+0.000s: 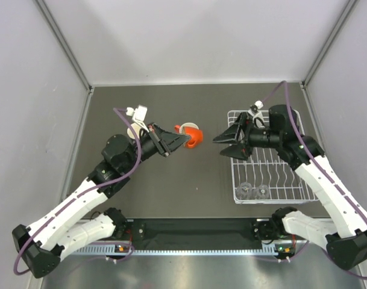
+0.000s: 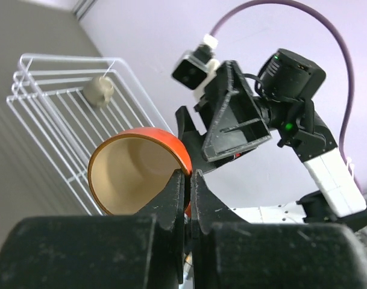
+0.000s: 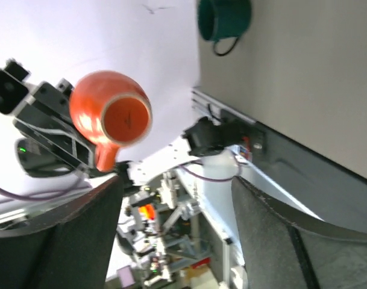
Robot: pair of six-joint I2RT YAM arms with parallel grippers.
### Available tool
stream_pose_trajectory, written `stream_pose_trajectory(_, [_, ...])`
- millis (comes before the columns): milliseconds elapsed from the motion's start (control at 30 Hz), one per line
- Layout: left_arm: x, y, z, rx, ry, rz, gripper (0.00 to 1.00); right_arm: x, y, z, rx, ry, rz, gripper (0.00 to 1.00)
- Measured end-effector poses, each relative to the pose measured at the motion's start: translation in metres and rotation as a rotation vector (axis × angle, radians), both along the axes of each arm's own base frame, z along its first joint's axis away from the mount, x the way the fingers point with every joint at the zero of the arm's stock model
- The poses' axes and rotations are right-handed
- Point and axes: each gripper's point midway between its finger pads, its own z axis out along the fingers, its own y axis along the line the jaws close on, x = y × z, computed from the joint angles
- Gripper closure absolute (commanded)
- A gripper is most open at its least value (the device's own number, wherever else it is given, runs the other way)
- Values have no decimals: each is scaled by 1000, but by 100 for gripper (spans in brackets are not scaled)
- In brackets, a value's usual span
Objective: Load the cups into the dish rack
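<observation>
My left gripper [image 1: 184, 139] [image 2: 188, 176] is shut on the rim of the large orange mug [image 1: 193, 135] [image 2: 135, 174], holding it in the air on its side between the two arms. The mug's base faces my right gripper and shows in the right wrist view [image 3: 114, 114]. My right gripper [image 1: 219, 147] [image 3: 176, 180] is open and empty, just right of the mug, at the left edge of the white wire dish rack [image 1: 273, 174] [image 2: 56, 114]. Two clear glasses [image 1: 254, 191] sit in the rack's near end. A beige mug [image 2: 99, 90] lies in the rack. A dark green cup [image 3: 224, 19] stands on the table.
The right arm lies over the far half of the rack and hides it from above. A pale rim [image 1: 134, 130] shows under the left wrist. Grey walls close in the table on three sides. The arms' base rail [image 1: 195, 232] runs along the near edge.
</observation>
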Motion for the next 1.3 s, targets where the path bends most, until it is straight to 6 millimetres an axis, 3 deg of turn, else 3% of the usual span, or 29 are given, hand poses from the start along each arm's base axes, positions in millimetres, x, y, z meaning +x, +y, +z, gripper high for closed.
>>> stream_pose_trajectory(200, [-1, -6, 7, -3, -141, -2, 100, 2, 23, 20, 104, 70, -7, 39])
stream_pose_trajectory(433, [-4, -19, 12, -4, -209, -3, 100, 2, 40, 36, 180, 115, -21, 43])
stream_pose_trajectory(1033, [4, -20, 9, -22, -242, 69, 100, -2, 66, 36, 237, 171, -12, 65])
stream_pose_trajectory(1300, [7, -20, 1, -31, -219, 88, 100, 3, 68, 33, 270, 178, -41, 99])
